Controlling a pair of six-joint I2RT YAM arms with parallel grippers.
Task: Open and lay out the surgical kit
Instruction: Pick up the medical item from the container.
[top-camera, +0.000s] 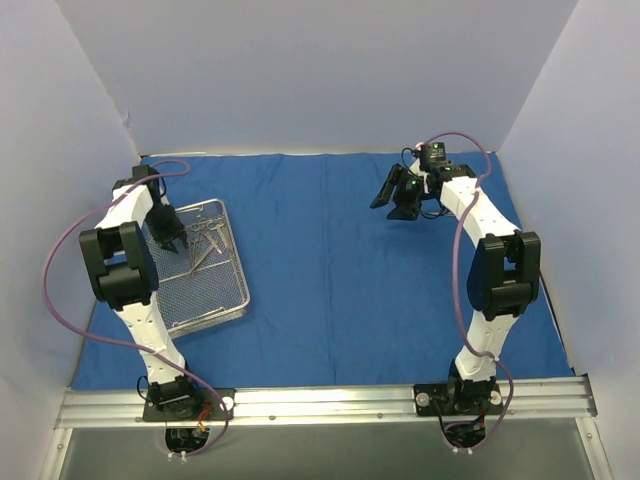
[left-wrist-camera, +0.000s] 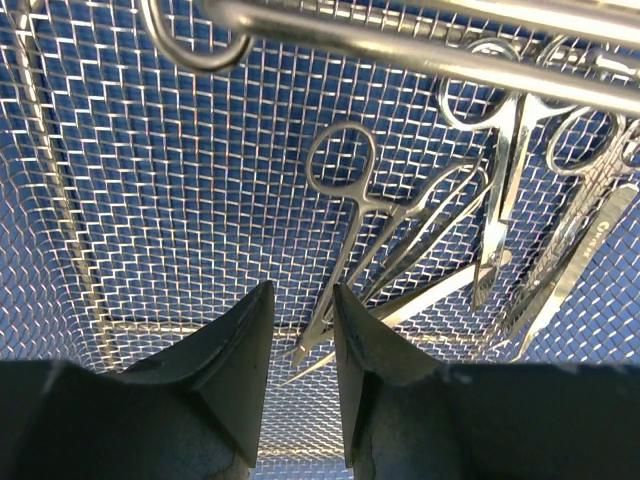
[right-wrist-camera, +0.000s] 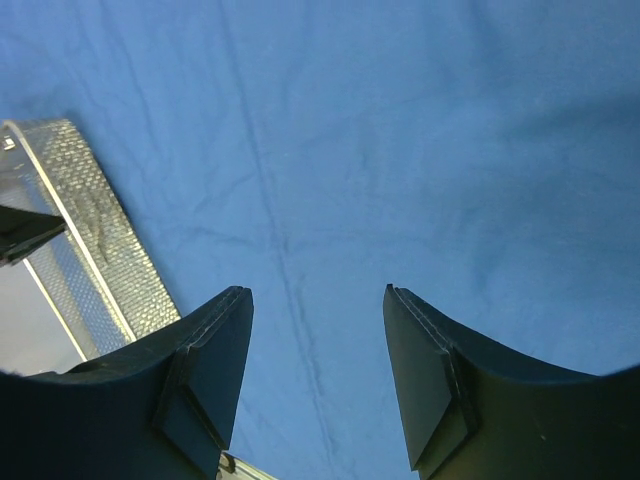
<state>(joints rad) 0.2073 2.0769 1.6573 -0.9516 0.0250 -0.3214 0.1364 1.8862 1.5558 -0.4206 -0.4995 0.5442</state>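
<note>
The royal-blue cloth wrap (top-camera: 350, 260) lies spread flat over the table. On its left part rests the silver wire-mesh tray (top-camera: 215, 310), with several scissor-handled instruments (top-camera: 205, 240) piled at its far end. My left gripper (top-camera: 178, 243) reaches down into the tray. In the left wrist view its jaws (left-wrist-camera: 303, 290) stand a narrow gap apart just short of the tips of the nearest instruments (left-wrist-camera: 365, 215), clamping nothing. My right gripper (top-camera: 388, 205) hovers over the far right of the cloth, open and empty (right-wrist-camera: 318, 292), with bare cloth (right-wrist-camera: 400, 150) below it.
White walls enclose the table at the back and both sides. A metal rail (top-camera: 330, 402) carrying both arm bases runs along the near edge. The tray's rim bar (left-wrist-camera: 420, 55) crosses the top of the left wrist view. The tray (right-wrist-camera: 100, 230) shows at the left of the right wrist view.
</note>
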